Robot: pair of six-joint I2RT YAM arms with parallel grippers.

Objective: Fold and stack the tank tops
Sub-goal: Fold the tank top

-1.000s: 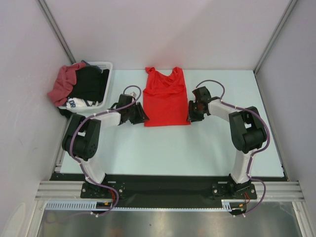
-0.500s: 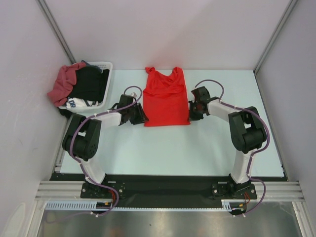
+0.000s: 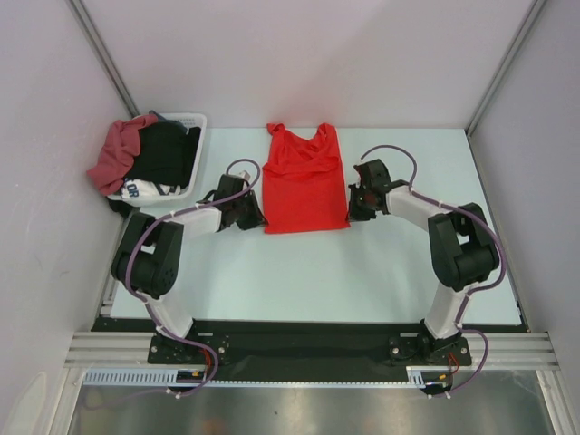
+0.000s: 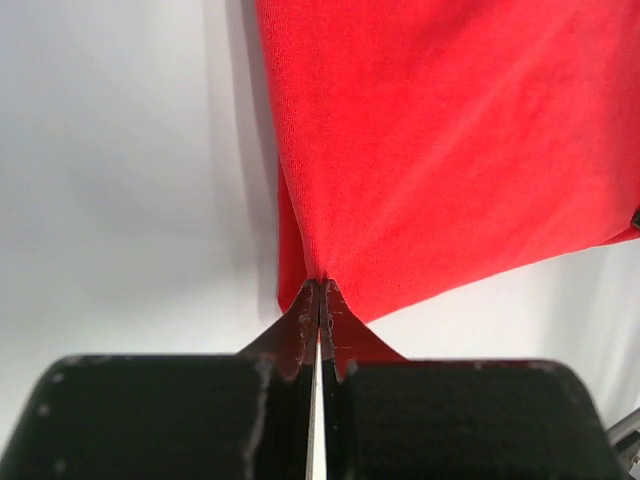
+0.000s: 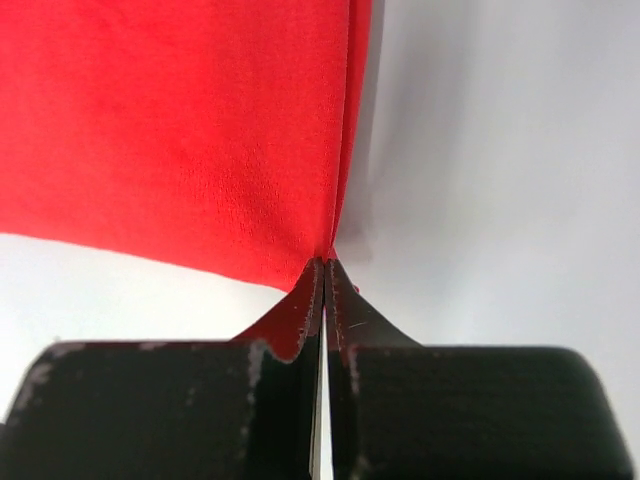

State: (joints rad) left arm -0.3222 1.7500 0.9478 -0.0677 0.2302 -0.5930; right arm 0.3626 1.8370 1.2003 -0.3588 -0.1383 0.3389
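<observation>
The bright red tank top lies flat in the middle of the table, straps toward the far side. My left gripper is shut on its left edge near the bottom corner; the cloth rises to a pinched peak at the fingertips. My right gripper is shut on the right edge, with the fabric drawn into the closed tips. The faded pink-red tank top hangs over the left rim of the basket.
A white basket stands at the far left holding black garments and a white cloth with dark lettering. Side walls rise on both sides. Pale table surface lies between the top and the arm bases.
Both grippers have closed on the side edges of the red tank top. The right arm has shifted slightly outward; the top itself lies where it was.
</observation>
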